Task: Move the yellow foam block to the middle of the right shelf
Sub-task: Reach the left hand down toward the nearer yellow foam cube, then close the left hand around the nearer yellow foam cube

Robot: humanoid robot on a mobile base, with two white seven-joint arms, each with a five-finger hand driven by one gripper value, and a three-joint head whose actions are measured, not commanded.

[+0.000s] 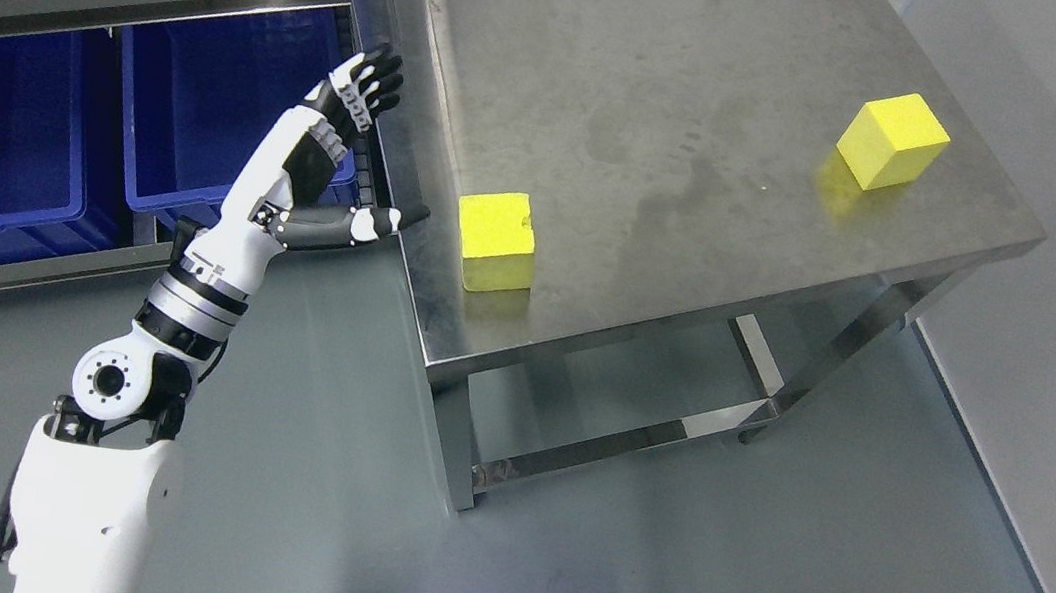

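On the steel table: brushed stainless steel table [706,157] carries two yellow foam cubes.
Left hand [348,123]: fingers spread, empty, beside the table's left edge.
Nearer yellow foam block [495,240]: front-left edge; likely light, squashy, grippy, so pinch opposite flat faces gently.
Farther yellow foam cube [893,140]: near the right edge.

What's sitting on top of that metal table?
Two yellow foam blocks: one near the front left edge of the table, another near the right edge. The table's far end is out of view.
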